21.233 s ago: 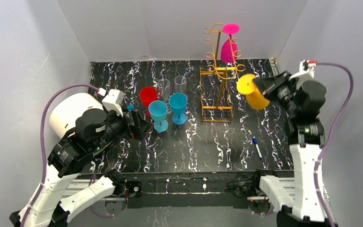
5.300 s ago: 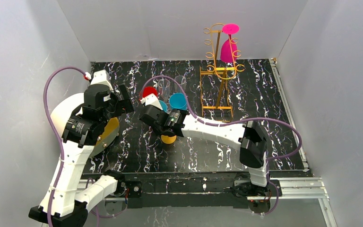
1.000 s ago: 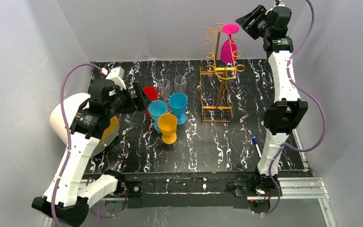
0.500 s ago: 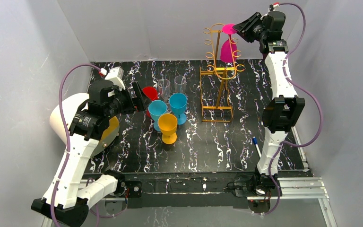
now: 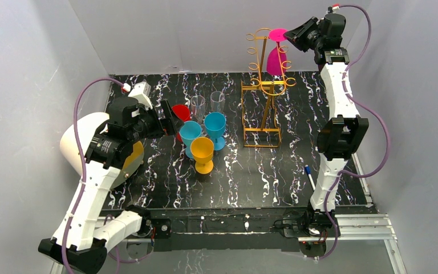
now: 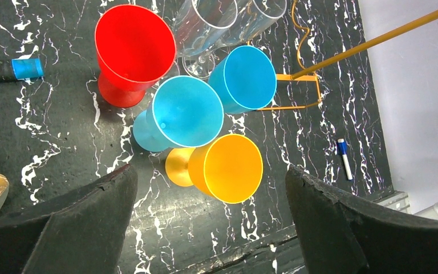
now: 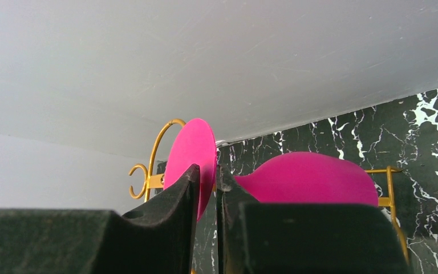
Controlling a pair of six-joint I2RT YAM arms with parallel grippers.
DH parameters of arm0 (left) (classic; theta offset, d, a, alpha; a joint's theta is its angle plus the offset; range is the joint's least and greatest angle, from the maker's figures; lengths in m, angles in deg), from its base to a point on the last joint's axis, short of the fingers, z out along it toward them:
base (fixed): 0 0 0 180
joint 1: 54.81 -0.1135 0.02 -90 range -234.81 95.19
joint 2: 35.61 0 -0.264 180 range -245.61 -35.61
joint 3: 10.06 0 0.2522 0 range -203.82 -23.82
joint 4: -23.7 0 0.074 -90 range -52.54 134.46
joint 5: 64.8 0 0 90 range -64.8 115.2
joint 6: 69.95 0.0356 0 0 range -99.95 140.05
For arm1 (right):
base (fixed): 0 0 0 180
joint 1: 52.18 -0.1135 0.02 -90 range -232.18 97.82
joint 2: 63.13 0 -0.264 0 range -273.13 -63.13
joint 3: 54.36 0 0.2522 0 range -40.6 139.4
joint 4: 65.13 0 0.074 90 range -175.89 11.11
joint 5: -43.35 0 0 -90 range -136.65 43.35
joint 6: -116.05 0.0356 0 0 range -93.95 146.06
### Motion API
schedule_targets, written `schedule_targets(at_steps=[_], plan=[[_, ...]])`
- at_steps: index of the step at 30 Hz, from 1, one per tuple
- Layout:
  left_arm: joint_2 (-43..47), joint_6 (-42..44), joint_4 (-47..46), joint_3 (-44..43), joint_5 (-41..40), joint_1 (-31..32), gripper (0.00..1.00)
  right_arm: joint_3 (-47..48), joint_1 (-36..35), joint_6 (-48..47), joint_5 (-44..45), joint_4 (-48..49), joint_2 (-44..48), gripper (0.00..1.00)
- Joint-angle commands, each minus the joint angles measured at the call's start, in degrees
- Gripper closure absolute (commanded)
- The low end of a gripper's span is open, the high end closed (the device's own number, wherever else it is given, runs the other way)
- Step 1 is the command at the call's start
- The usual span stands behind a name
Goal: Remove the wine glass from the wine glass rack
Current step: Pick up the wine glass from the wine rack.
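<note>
The pink wine glass (image 5: 274,61) hangs upside down from the top hooks of the gold wire wine glass rack (image 5: 262,84), bowl down and round foot uppermost. The rack stands at the far side of the black marbled worktop (image 5: 251,182).

The right hand (image 7: 207,171) is raised to the glass's foot. In the wrist view its two fingers stand nearly together with the rim of the foot between them, though whether it is clenched on the pink wine glass, and how firmly, is hard to judge.

The left hand (image 5: 170,119) is released, its fingers spread wide, and hovers over a cluster of upright cups: a red goblet (image 5: 179,113), two blue goblets (image 5: 190,133), an orange goblet (image 5: 202,149) and two clear glasses (image 5: 198,104). A marker pen (image 5: 309,177) lies near the right arm.
</note>
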Motion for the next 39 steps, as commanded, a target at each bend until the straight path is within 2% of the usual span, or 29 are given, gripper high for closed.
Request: schedule_targets(at_steps=[1,4,10,12,17,22,32,39], plan=[[0.22,-0.06,-0.88,0.38,1.02,-0.27,0.02,3.25,0.25,2.27,-2.32,1.13,-0.31,0.74],[-0.71,-0.06,-0.92,0.21,2.1,-0.26,0.02,3.07,0.33,3.88,-3.21,2.51,-0.87,0.7],[-0.3,0.26,-0.46,-0.25,1.66,-0.25,0.02,4.38,0.33,5.51,-3.29,2.51,-1.99,0.82],[-0.24,0.37,-0.15,-0.42,1.73,-0.27,0.02,4.79,0.33,5.25,-2.35,1.53,-1.74,0.92],[-0.13,0.29,0.04,-0.7,1.79,-0.29,0.02,5.58,0.33,4.18,0.41,0.18,-0.78,0.99],[0.22,0.2,0.21,-1.13,1.78,-0.24,0.02,5.59,0.68,2.83,3.99,-1.15,0.33,0.99],[0.57,1.6,1.96,-2.46,0.54,-0.22,0.02,7.87,4.31,5.35,1.1,-2.07,-0.42,0.99],[0.2,1.87,2.14,-2.96,0.71,-0.2,0.02,6.57,4.56,4.45,2.28,-2.01,1.07,0.99]])
